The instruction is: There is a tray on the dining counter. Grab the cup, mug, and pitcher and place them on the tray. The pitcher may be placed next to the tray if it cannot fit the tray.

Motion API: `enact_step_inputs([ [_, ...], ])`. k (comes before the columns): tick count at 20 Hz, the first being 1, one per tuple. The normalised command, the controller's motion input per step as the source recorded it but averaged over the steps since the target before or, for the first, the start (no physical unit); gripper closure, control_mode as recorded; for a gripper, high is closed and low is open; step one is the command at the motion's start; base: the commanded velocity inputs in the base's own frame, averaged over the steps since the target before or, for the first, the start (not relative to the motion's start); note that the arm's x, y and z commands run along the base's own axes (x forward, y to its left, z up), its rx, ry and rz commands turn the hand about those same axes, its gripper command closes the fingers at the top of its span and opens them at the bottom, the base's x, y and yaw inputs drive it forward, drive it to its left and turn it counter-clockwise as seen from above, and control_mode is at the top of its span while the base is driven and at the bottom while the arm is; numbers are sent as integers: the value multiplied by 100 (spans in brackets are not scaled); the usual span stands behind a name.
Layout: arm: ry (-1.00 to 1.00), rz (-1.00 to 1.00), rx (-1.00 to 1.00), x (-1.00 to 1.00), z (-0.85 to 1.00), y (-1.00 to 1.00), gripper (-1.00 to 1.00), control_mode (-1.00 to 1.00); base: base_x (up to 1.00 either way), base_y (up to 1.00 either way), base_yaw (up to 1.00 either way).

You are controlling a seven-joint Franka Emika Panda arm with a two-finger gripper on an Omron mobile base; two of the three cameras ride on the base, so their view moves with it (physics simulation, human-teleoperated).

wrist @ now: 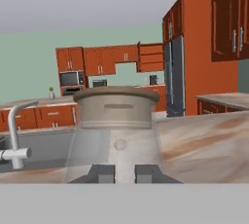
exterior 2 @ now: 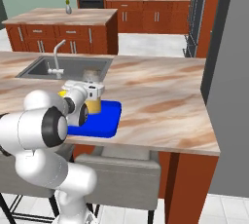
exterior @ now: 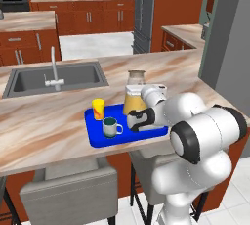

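Hand view: nearest you, the two dark fingertips (wrist: 99, 174) rise at the bottom of the frame, set close together against the lower glass wall of the pitcher (wrist: 116, 125). Treat the gripper (wrist: 119, 174) as clenched on the pitcher; the jaws stand nearly closed, with the glass directly ahead of them and touching. The pitcher stands upright, long axis vertical, with its round brown lid (wrist: 116, 96) just above the grip.

In the left base view, the gripper (exterior: 139, 119) sits at the pitcher's (exterior: 134, 99) near right side, over the right part of the blue tray (exterior: 95, 138). You cannot tell from these frames whether the pitcher's base rests on the tray or hangs just above it. The white-and-teal mug (exterior: 111, 127) stands on the tray to the left of the gripper, and the yellow cup (exterior: 98, 108) stands behind it at the tray's far left corner. Both are apart from the pitcher.

The relation that governs the next move: the pitcher lies straight in front of the jaws, so any release should retreat toward the robot, away from mug and cup.

Farther out, the dining counter (exterior: 49, 116) carries the steel sink (exterior: 53, 79) and faucet (exterior: 54, 70). In the right base view, the tray's (exterior 2: 109, 121) right end lies bare.
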Motion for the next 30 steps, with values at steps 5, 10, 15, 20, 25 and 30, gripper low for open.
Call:
enact_step_inputs([
  [5, -2, 0, -1, 0, -43, 0, 100, -100, 0, 0, 0],
  [10, -12, 0, 0, 0, -38, 0, 100, -100, 0, 0, 0],
  [15, -22, 0, -1, 0, -35, 0, 100, -100, 0, 0, 0],
  [20, -27, 0, 0, 0, -33, 0, 100, -100, 0, 0, 0],
  [25, -17, 0, 0, 4, -54, -1, 100, -100, 0, 0, 0],
  [30, -10, 0, 0, 6, -67, -3, 100, -100, 0, 0, 0],
])
